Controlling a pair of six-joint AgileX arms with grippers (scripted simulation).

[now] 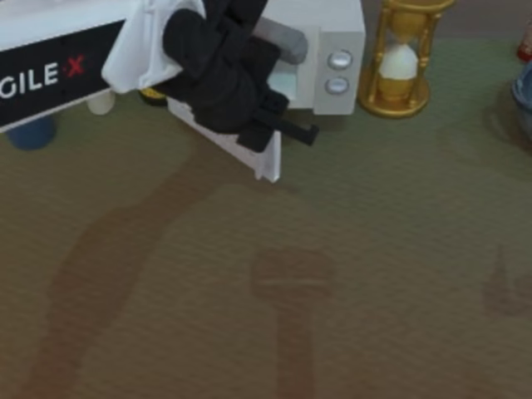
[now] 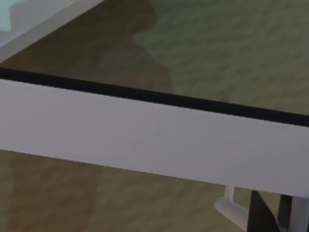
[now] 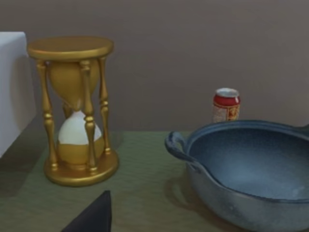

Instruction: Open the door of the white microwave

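At the upper centre of the top view, the following is recorded.

Microwave: the white microwave [image 1: 332,37] is seen against the far edge of the table [image 1: 374,274], with two round grey knobs [image 1: 338,72] on its right front panel and a pale interior exposed beside them.

Door: the door [image 1: 262,158] is found swung out from the cabinet, hinged at its left, its free edge pointing toward the frame's centre; it stands only partly open, at less than a right angle to the front. In the left wrist view the door's edge [image 2: 154,140] is shown as a broad white band topped by a dark strip.

Left gripper: the left gripper [image 1: 291,129] is placed at the door's outer edge, in front of the opening; its dark fingers [image 1: 299,130] are seen projecting rightward past the door's free end. Whether they are spread or pressed together cannot be told.

Right gripper: only a dark tip [image 3: 94,217] is seen at the lower edge of the right wrist view; its condition cannot be told.

Other items: a gold hourglass [image 1: 403,58] is noted just right of the microwave; a blue-grey pan [image 3: 251,169] and a red can [image 3: 226,105] are seen in the right wrist view.
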